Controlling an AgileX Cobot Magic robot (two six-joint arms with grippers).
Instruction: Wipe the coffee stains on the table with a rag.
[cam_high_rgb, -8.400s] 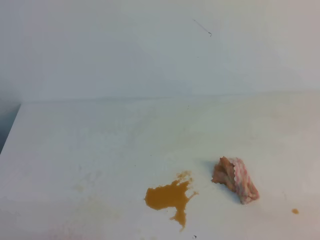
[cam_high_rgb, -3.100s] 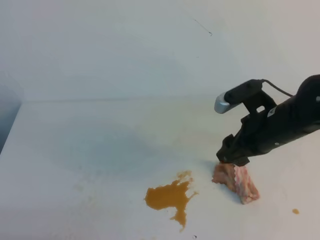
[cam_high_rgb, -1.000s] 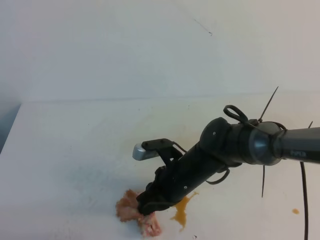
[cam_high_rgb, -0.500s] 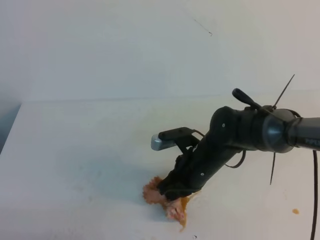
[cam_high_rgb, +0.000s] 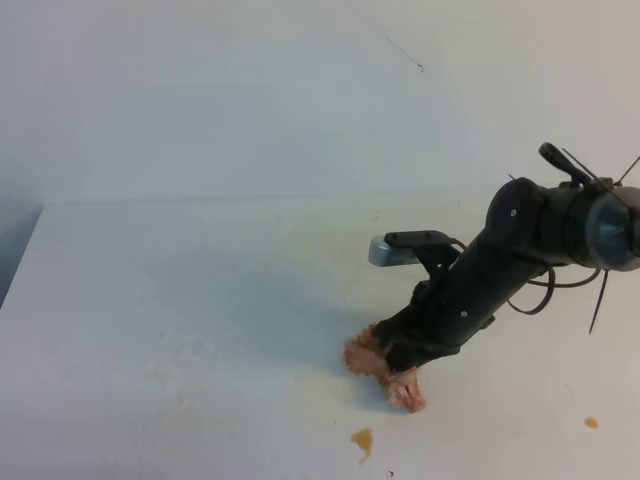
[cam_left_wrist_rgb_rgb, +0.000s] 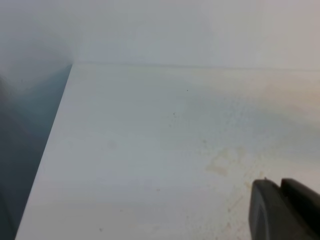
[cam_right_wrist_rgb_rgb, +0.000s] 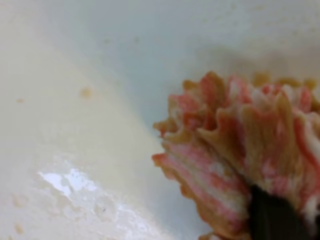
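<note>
In the exterior high view my right gripper (cam_high_rgb: 407, 352) is shut on the rag (cam_high_rgb: 364, 358), a pink-and-white striped wad with brown-orange patches, and presses it onto the white table (cam_high_rgb: 180, 300). Of the coffee stains, a small orange-brown spot (cam_high_rgb: 362, 439) lies just in front of the rag and a tiny dot (cam_high_rgb: 591, 422) sits at the far right. The right wrist view shows the rag (cam_right_wrist_rgb_rgb: 235, 150) up close with a dark fingertip (cam_right_wrist_rgb_rgb: 272, 220) on it, and a wet sheen (cam_right_wrist_rgb_rgb: 75, 185) on the table beside it. My left gripper (cam_left_wrist_rgb_rgb: 282, 207) shows at the lower right of its wrist view, fingers together and holding nothing.
A plain white wall (cam_high_rgb: 300, 90) rises behind the table. The table's left edge (cam_high_rgb: 22, 260) drops off to a dark gap, also seen as the table edge (cam_left_wrist_rgb_rgb: 55, 130) in the left wrist view. Faint yellowish smudges (cam_left_wrist_rgb_rgb: 220, 162) mark the tabletop.
My right gripper has dragged the rag to the right and back across the blotch. Most of the orange-brown blotch is gone, leaving a small spot.
</note>
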